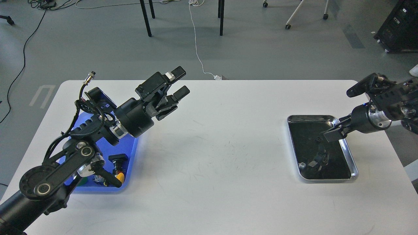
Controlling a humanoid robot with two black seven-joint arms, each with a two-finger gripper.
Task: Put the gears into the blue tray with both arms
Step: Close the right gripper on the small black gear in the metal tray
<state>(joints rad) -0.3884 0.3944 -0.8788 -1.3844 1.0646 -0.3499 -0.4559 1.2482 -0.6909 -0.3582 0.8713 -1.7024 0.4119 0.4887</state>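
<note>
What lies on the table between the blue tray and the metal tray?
Nothing: in the head view, the white table is bare between the blue tray and the metal tray.

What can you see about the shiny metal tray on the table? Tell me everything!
The metal tray is a shallow rectangle with rounded corners and a bright silvery raised rim. Its bottom looks black and glossy. It lies flat on the white table, on the right side, slightly turned. Nothing lies inside; the marks there are reflections. The right gripper reaches over its far right part; whether it touches the tray cannot be told.
</note>
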